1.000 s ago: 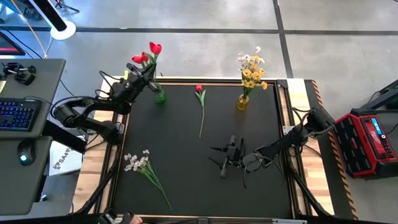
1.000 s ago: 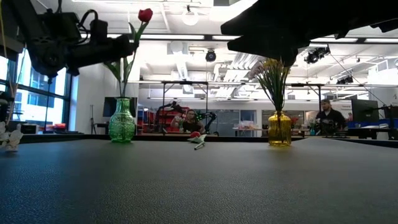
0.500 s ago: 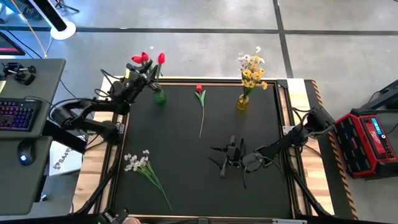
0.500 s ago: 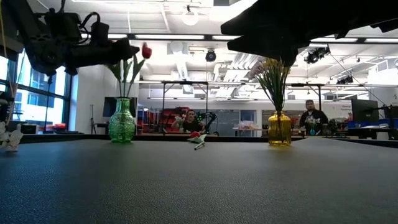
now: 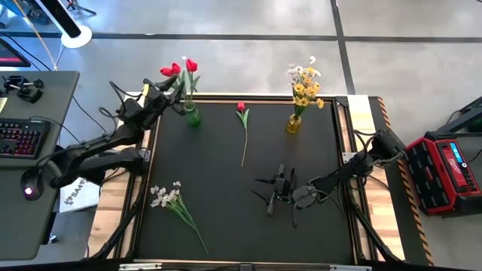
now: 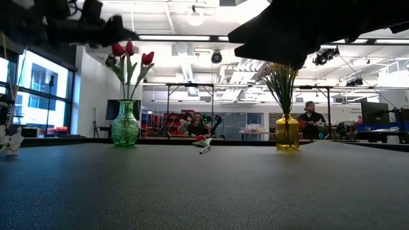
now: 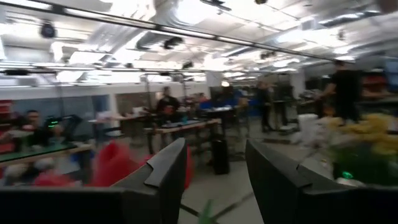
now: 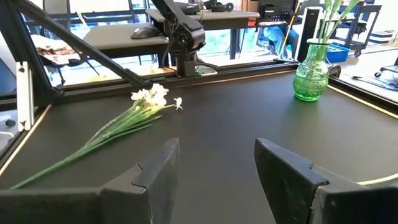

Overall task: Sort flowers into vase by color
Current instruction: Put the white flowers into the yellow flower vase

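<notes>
A green glass vase point(image 5: 193, 115) point(image 6: 126, 124) stands at the table's far left with three red tulips point(image 6: 130, 50) upright in it. My left gripper point(image 5: 170, 92) point(image 7: 214, 149) hangs open just left of and above those tulips, with nothing between its fingers. One red tulip point(image 5: 242, 124) lies flat on the mat at the far middle. A yellow vase point(image 5: 294, 123) at the far right holds yellow and white sprays point(image 5: 303, 81). A white spray point(image 5: 172, 202) point(image 8: 140, 106) lies near the front left. My right gripper point(image 5: 273, 190) point(image 8: 216, 152) hovers open over the mat's right half.
A desk with a keyboard point(image 5: 16, 135) stands beyond the table's left edge and a red case point(image 5: 446, 162) beyond its right edge. The black mat point(image 5: 226, 218) is bare between the white spray and my right gripper. People sit in the room behind the table.
My left gripper has let go of a red tulip, which now stands upright in the green vase beside the other two. The gripper has then risen and drawn back toward the table's left edge. My right arm has kept still.
</notes>
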